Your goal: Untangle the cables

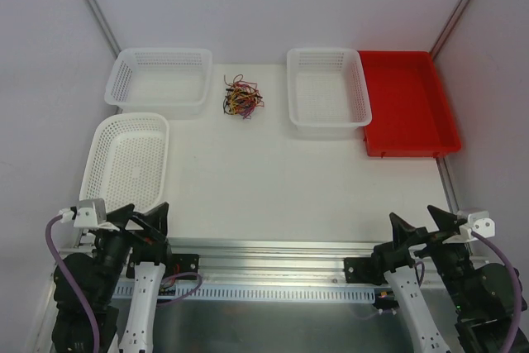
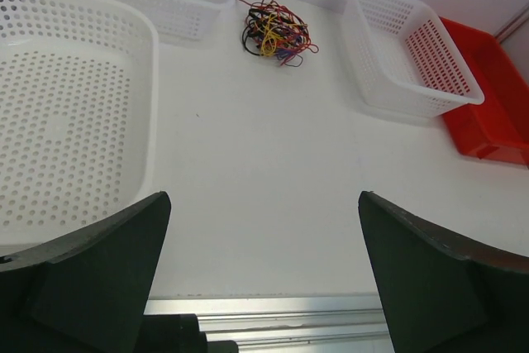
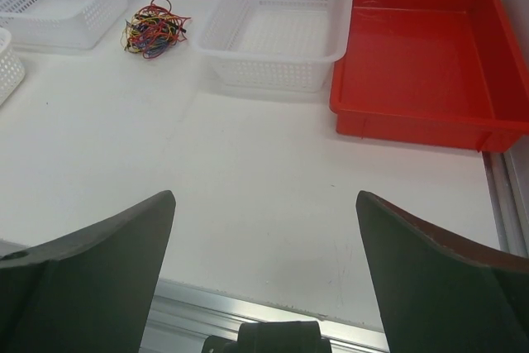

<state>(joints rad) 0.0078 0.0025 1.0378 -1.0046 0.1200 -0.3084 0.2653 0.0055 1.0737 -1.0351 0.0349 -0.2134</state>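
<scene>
The cables (image 1: 242, 98) lie in one tangled clump of red, yellow, black and purple wires at the back of the white table, between two white baskets. The clump also shows in the left wrist view (image 2: 275, 33) and the right wrist view (image 3: 154, 27). My left gripper (image 1: 140, 216) is open and empty at the near left edge; its view shows the jaws wide apart (image 2: 264, 197). My right gripper (image 1: 420, 220) is open and empty at the near right edge, jaws wide apart (image 3: 264, 196). Both are far from the clump.
A white basket (image 1: 159, 80) stands at the back left, another (image 1: 127, 161) along the left side, a third (image 1: 328, 93) right of the cables. A red tray (image 1: 409, 105) sits at the back right. An aluminium rail (image 1: 273, 258) runs along the near edge.
</scene>
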